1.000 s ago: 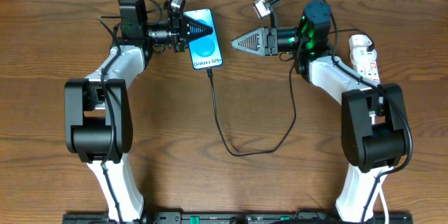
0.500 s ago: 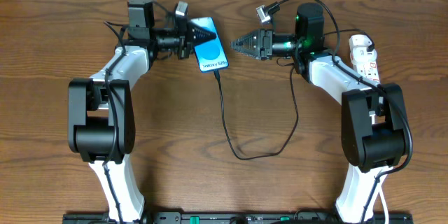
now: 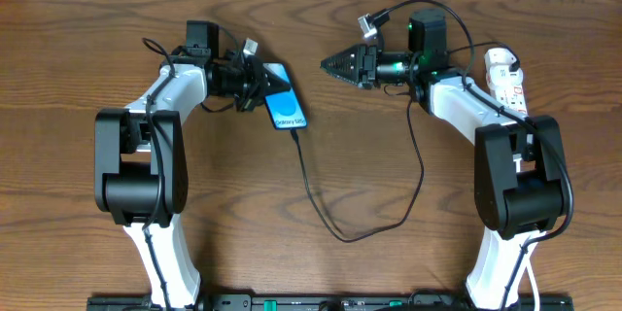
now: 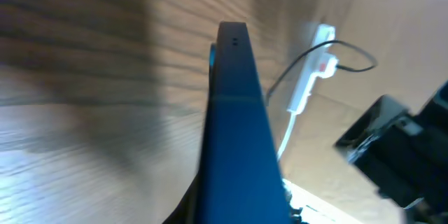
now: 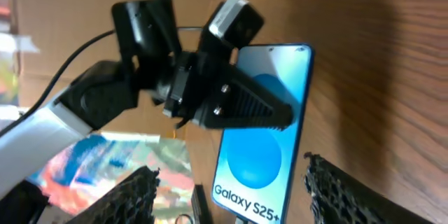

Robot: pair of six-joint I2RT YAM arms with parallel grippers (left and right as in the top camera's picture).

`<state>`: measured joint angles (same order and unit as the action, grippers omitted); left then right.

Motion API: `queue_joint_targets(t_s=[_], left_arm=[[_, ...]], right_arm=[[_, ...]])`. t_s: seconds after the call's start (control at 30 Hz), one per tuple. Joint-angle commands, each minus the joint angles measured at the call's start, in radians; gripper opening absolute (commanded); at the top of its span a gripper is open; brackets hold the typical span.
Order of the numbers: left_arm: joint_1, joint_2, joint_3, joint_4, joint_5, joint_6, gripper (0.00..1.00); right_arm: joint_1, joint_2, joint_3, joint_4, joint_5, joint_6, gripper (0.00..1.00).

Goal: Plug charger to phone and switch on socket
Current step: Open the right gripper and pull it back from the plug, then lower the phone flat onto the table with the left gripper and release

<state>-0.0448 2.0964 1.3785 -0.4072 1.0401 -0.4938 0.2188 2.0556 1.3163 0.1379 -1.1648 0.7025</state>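
Phone (image 3: 287, 109) in left end effector (image 3: 266, 85), charger (image 3: 306, 180) at its base

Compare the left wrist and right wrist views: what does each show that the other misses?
Left wrist only: the socket in the background beyond the phone, which is seen edge-on. Right wrist only: the phone's lit screen with its Galaxy text, the left gripper clamped on it, and the right gripper open. Both: the phone and the wooden table.
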Motion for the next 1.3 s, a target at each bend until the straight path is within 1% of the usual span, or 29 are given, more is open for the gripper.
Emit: queue_joint_targets(t_s=[0.0,0.13,0.17,0.3,0.43,0.53,1.03,1.27], left_arm=[[-0.001,-0.005,0.011,-0.035,-0.046,0.148,0.07],[0.0,-0.005,0.011,-0.078,-0.066,0.212,0.07],[0.0,-0.004,0.011,-0.086,-0.066,0.229,0.07],[0.0,-0.003,0.011,-0.086,-0.069,0.244,0.07],[-0.001,-0.002,0.011,-0.093,-0.152,0.242,0.07],[0.0,0.002,0.011,-0.097,-0.156,0.242,0.07],[0.0,0.007,0.0,-0.1,-0.197,0.238,0.07],[0.0,0.047,0.0,-0.1,-0.2,0.235,0.08]], right_arm=[[-0.008,0.005,0.057,-0.084,0.058,-0.129,0.67],[-0.005,0.003,0.138,-0.318,0.159,-0.275,0.67],[-0.001,0.003,0.178,-0.416,0.208,-0.335,0.67],[0.018,0.003,0.292,-0.655,0.373,-0.476,0.67],[0.051,0.003,0.383,-0.8,0.547,-0.525,0.68],[0.075,0.003,0.404,-0.827,0.612,-0.525,0.69],[0.151,0.003,0.404,-0.888,0.753,-0.528,0.76],[0.151,0.003,0.404,-0.907,0.756,-0.528,0.76]])
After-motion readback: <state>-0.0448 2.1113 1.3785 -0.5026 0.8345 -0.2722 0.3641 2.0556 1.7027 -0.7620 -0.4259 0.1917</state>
